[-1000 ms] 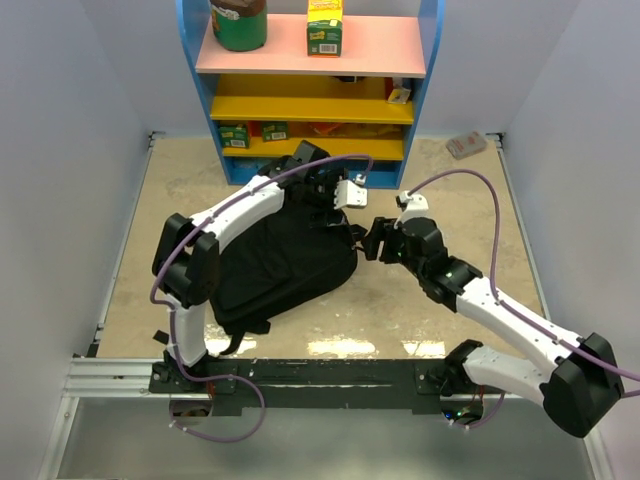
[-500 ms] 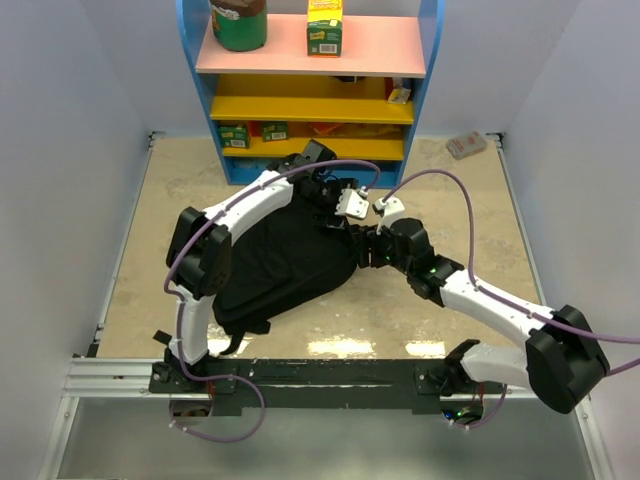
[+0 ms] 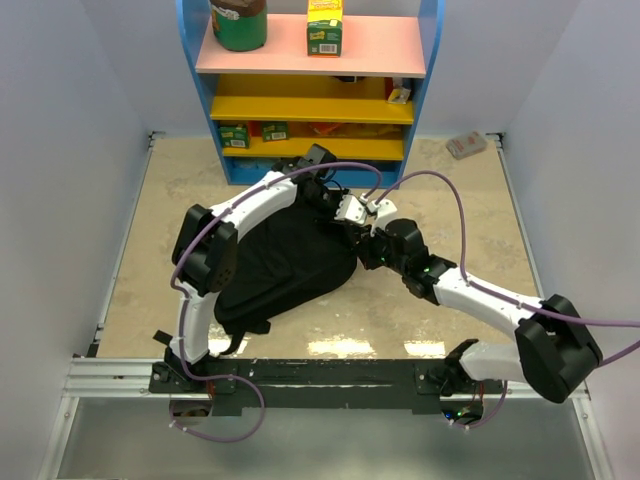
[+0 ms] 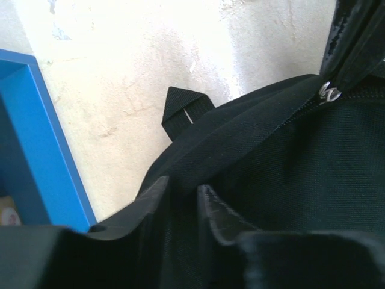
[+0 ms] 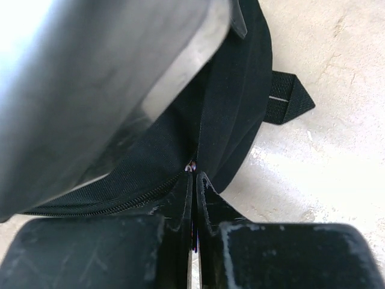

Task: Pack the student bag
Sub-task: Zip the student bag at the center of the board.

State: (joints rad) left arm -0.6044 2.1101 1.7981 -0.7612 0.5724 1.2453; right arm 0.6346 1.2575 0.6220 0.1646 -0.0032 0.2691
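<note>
- Table (image 3: 470,210), beige and mottled, is carrying everything in view.
- Blue shelf unit (image 3: 380,45) is standing at the table's far edge.
- Black bag (image 3: 285,265) is lying flat on the table, left of centre and just in front of the shelf unit. Its right end is pointing toward the middle, where both arms are meeting.
- Left gripper (image 4: 182,195) is reaching over the bag's far side. It is closing on a fold of the bag's fabric with narrowly spaced fingers.
- Right gripper (image 5: 194,180) is sitting at the bag's right end.
- A short strap loop (image 5: 289,96) is sticking out from the bag's edge onto bare table, touching neither gripper.
- Zipper pull (image 4: 329,92) is being held between the right gripper's jaws, which are pressing fully together on it.
- Cannot tell whether the zipper past the pull is standing open or closed.
</note>
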